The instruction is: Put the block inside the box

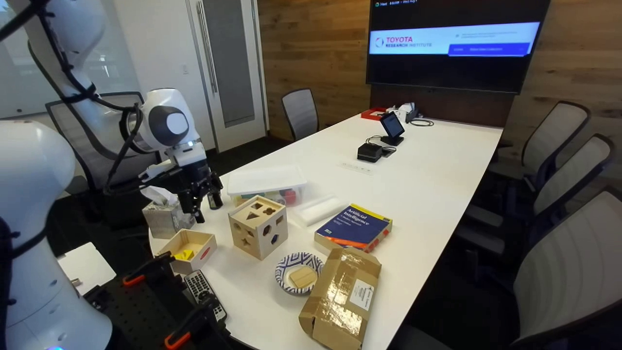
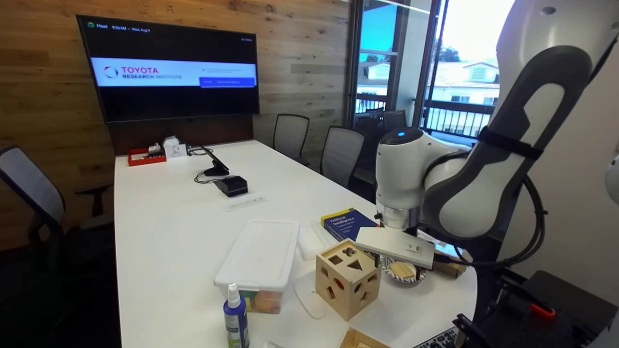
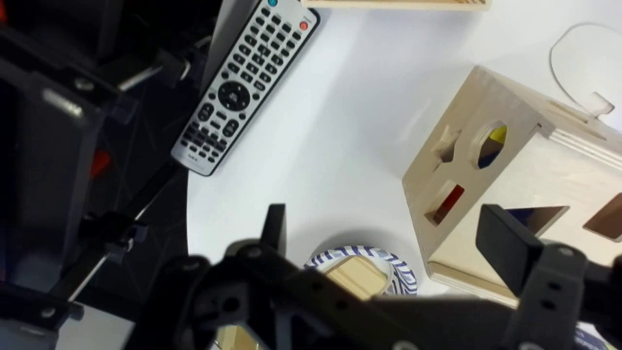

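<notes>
The black two-fingered gripper (image 3: 388, 238) stands with fingers wide apart. A tan wooden block (image 1: 303, 277) lies in the blue-and-white patterned bowl (image 1: 283, 271), near the light-wood cube box (image 1: 258, 227) with dark shaped holes.

Table (image 1: 427, 167) layout, facing the screen (image 1: 452, 70): box (image 1: 257, 227) sits toward the near edge, bowl (image 1: 282, 273) just right of it, block (image 1: 303, 277) in bowl. Package (image 1: 340, 296) right of bowl at near-right corner, book (image 1: 352, 226) behind package toward right edge. Bin (image 2: 263, 253) behind and left of box, toward left edge; spray bottle (image 2: 236, 319) before bin. Tissue box (image 1: 163, 221) at near-left corner. Open tray (image 1: 196, 259) before box, piece (image 1: 184, 254) inside; remote (image 3: 245, 92) along near edge, near open tray. Desk tray (image 2: 147, 162) at far-left corner.
</notes>
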